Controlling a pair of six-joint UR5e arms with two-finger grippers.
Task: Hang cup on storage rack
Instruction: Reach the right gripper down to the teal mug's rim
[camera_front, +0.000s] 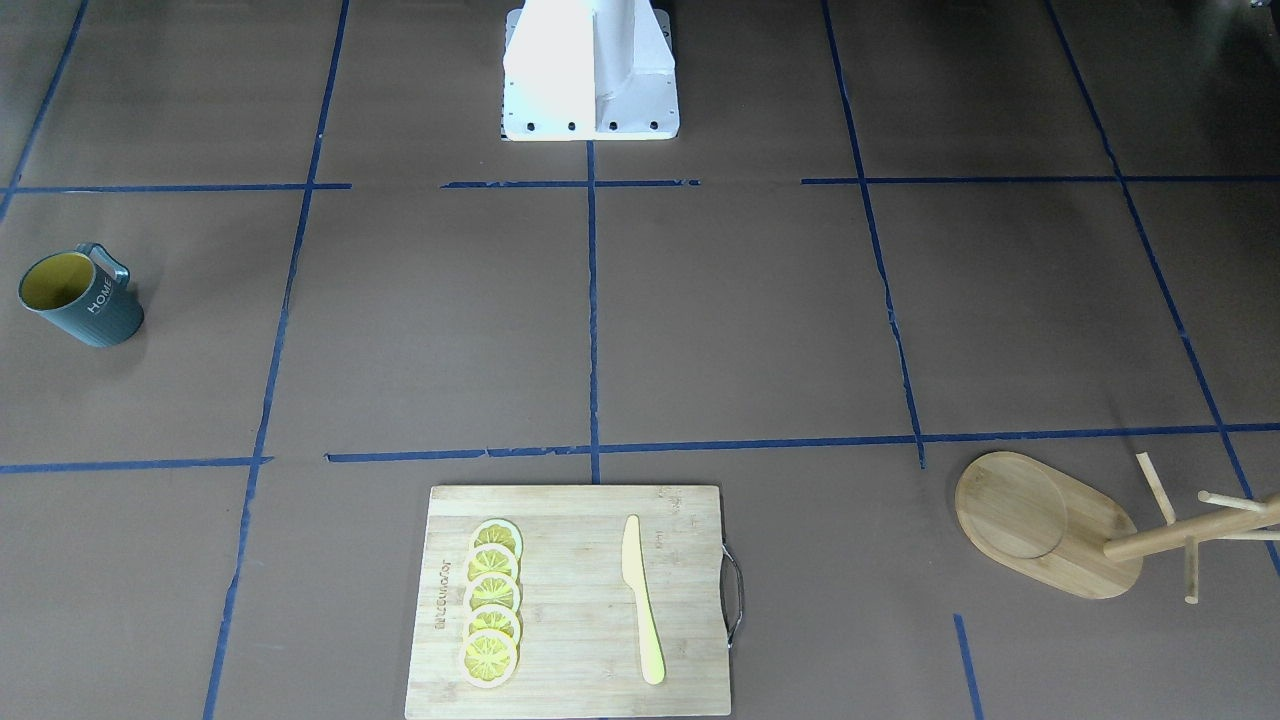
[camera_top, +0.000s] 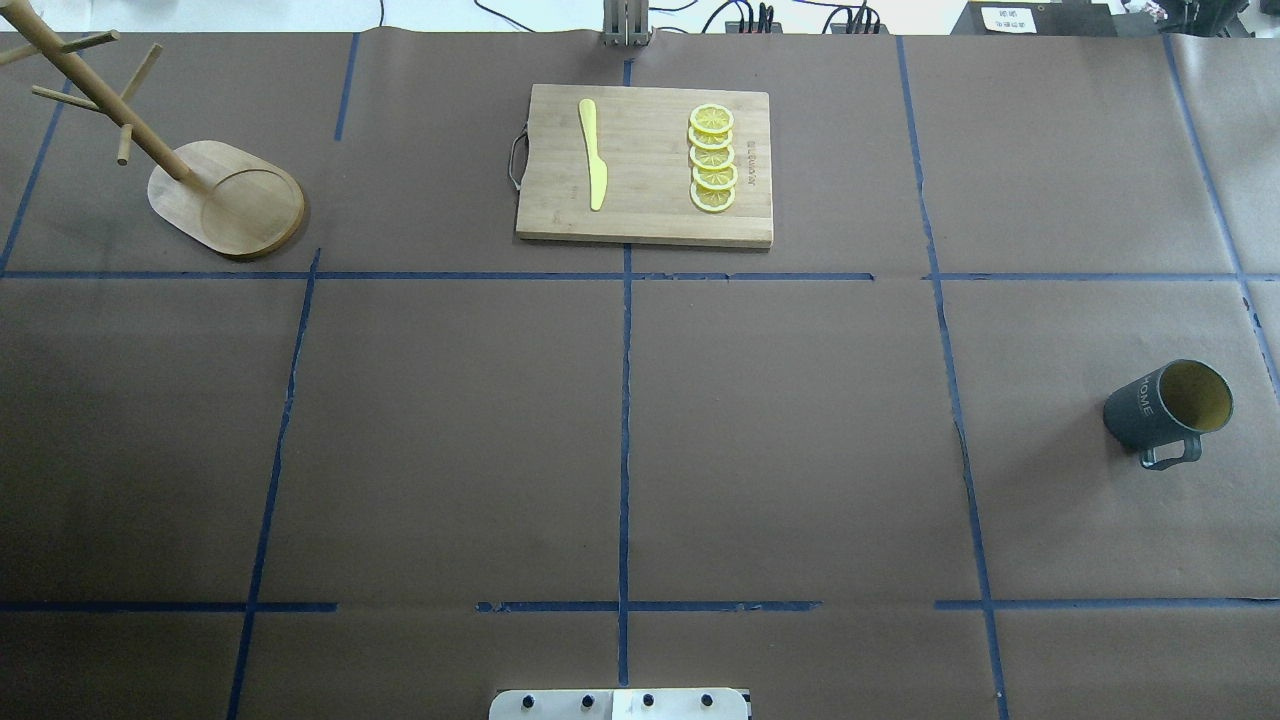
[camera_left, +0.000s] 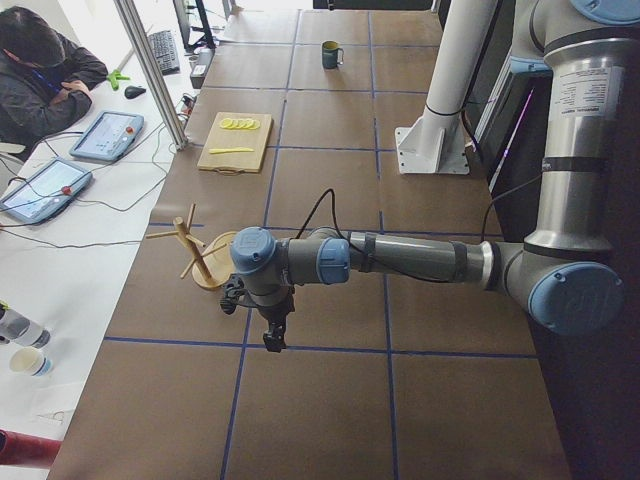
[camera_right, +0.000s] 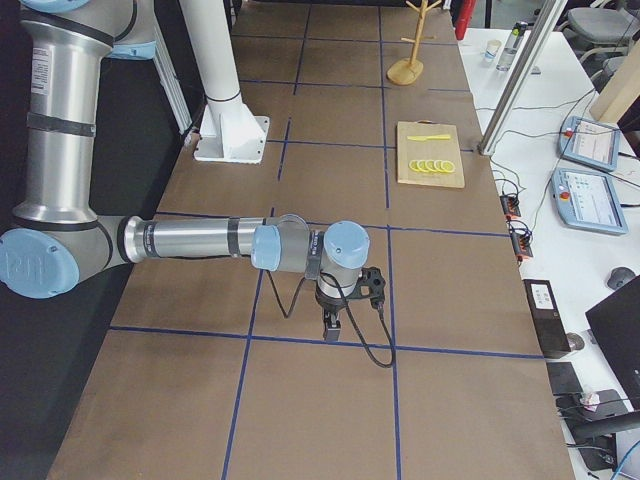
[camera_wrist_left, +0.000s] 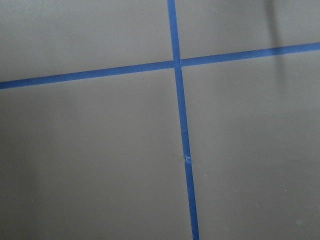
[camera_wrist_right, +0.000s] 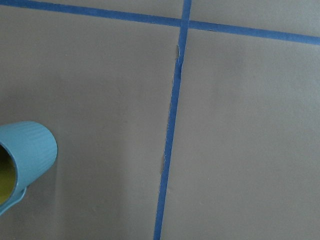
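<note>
Cup (camera_wrist_right: 27, 150) shows in right wrist view, not left.

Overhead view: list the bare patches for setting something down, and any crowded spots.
The wide middle band between the board and the robot base is bare, from the rack across to the cup. Also bare: the far square right of the board. Crowded only on the board, with knife and lemon slices.

Silver-grey tube links w/ light-blue joint caps on left arm (camera_left: 410, 260) & right arm (camera_right: 190, 240). Black left gripper (camera_left: 272, 340), right gripper (camera_right: 331, 331), black cable (camera_right: 374, 354) looped at each wrist. White pedestal (camera_front: 590, 70) (dark screws (camera_front: 572, 127) along flange). Printed label (camera_left: 585, 100), unreadable.
</note>
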